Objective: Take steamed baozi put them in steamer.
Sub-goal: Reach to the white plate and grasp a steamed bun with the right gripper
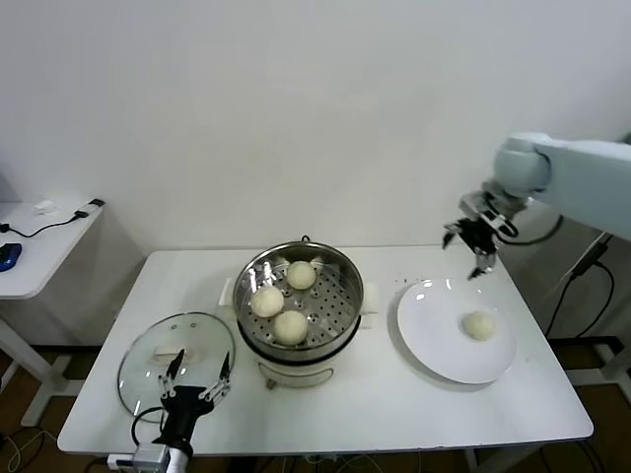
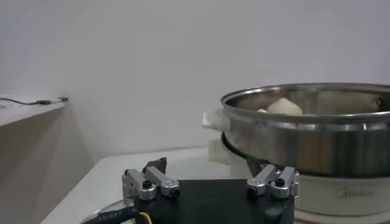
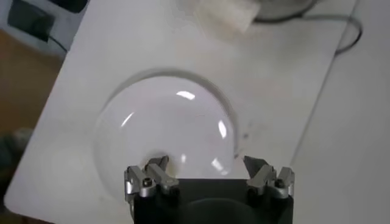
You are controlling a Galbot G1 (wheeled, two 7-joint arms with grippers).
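Head view: the steamer stands mid-worktop with three baozi inside on its perforated floor. A fourth bun lies on the white plate just right of the steamer. The right hand hangs open and empty above the far edge of the plate, apart from the bun. The left hand sits low at the near left, open, over the near rim of the glass lid, holding nothing

Left wrist view: the left hand has its fingers spread wide; beyond it rises the steamer's steel wall, with a bun top showing over the rim

Right wrist view: the right hand is open above the plate; the bun shows faintly here, partly hidden behind the left finger
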